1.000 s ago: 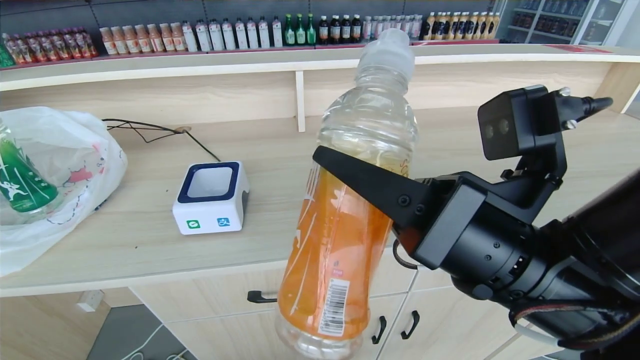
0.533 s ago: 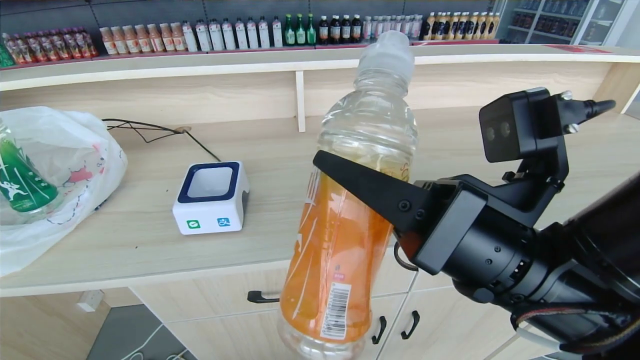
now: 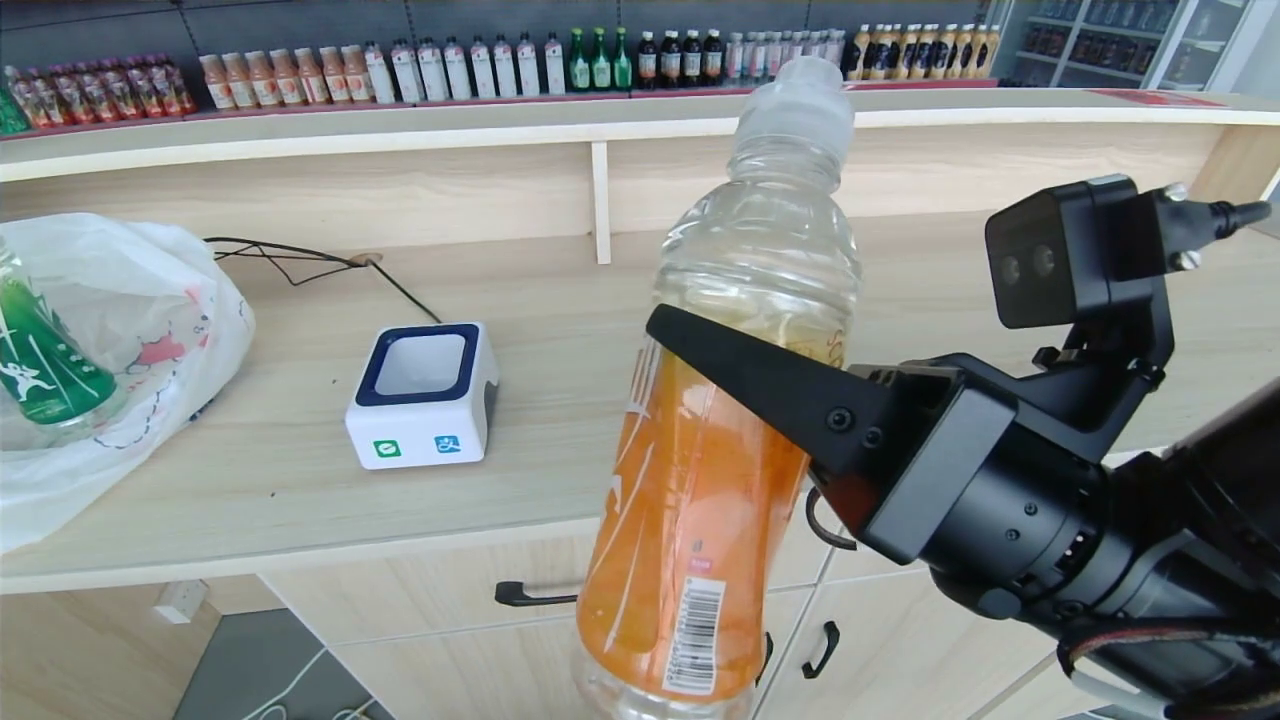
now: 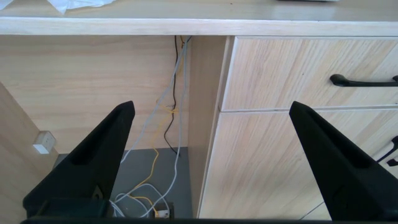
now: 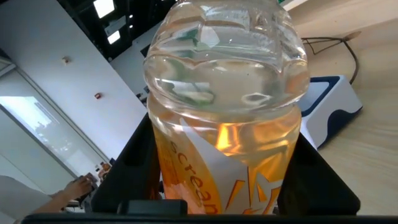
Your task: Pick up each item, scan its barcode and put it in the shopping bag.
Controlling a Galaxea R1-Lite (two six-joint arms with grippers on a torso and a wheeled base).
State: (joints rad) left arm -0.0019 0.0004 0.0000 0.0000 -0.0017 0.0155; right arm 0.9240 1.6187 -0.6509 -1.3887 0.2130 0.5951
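1. Across the whole width runs a pale wooden counter [image 3: 280,470] with a raised ledge and an upright divider at its back
2. Behind the ledge, a long row of drink bottles [image 3: 450,68] lines a dark shop shelf, and more shelving stands at the far right of the room
3. Under the counter are wooden cupboard doors [image 3: 420,640] with black handles [image 3: 525,597]; loose wires [image 4: 171,93] hang in the open bay beside them
4. At the counter's left end lies a white plastic shopping bag [image 3: 150,300] with a green bottle [image 3: 45,365] inside it
5. The right gripper [image 3: 700,330] is clamped on an orange drink bottle [image 3: 700,520], one finger on each side just below its clear shoulder
6. That bottle hangs in the air close to the head camera, cap up and leaning slightly right, and it hides part of the counter and the cupboards behind it
7. The left gripper [image 4: 211,109] sits low in front of the cupboards, its fingers wide apart and holding nothing
8. A white scanner [image 3: 424,392] with a dark blue rim stands on the counter between the bag and the held bottle, well apart from both
9. A thin black cable [image 3: 290,258] runs from behind the scanner to a hole in the counter
10. A barcode label [image 3: 695,635] sits near the held bottle's base, facing the head camera
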